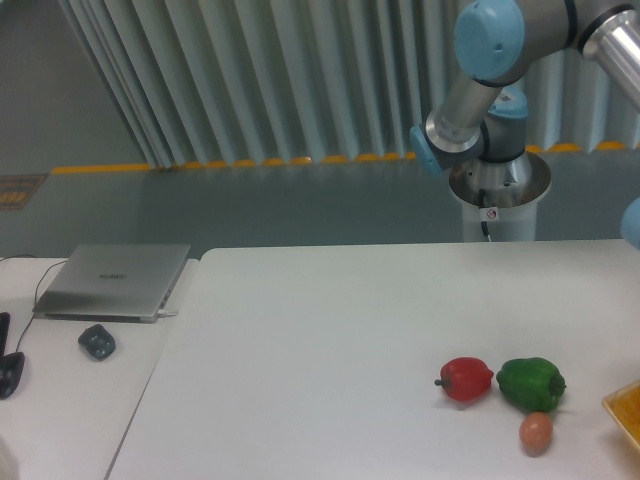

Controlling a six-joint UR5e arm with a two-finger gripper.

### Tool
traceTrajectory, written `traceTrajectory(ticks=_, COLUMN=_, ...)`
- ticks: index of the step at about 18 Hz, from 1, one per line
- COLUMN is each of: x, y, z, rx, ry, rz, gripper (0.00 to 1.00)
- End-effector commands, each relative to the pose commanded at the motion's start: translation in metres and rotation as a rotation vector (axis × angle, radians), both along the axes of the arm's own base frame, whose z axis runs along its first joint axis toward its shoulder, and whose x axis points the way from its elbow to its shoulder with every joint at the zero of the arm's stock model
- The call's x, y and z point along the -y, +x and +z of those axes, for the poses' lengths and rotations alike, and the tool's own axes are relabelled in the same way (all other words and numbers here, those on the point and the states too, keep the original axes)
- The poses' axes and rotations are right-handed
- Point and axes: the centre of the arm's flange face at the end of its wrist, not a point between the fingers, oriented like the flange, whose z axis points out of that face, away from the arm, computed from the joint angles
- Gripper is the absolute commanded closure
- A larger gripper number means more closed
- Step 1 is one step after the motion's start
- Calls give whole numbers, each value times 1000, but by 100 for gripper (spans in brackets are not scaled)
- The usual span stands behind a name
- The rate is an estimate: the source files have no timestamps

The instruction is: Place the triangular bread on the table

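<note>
The white table [330,340] fills the lower part of the view. At its right edge a golden-orange corner [625,412] pokes into the frame, cut off by the border. I cannot tell whether it is the triangular bread. Only the arm's upper links show: a blue-capped elbow [490,40] at the top right and the base [497,185] behind the table. The gripper is out of view past the right edge.
A red pepper [466,379], a green pepper [531,384] and a small orange-brown egg-shaped item [536,432] lie together at the right front. On the adjoining desk at the left sit a closed laptop [115,280] and a dark mouse [97,342].
</note>
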Motion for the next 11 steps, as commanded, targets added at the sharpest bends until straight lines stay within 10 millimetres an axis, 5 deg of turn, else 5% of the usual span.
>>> traceTrajectory(ticks=11, x=4, y=34, z=48, rx=132, ry=73, rz=-20, gripper=45)
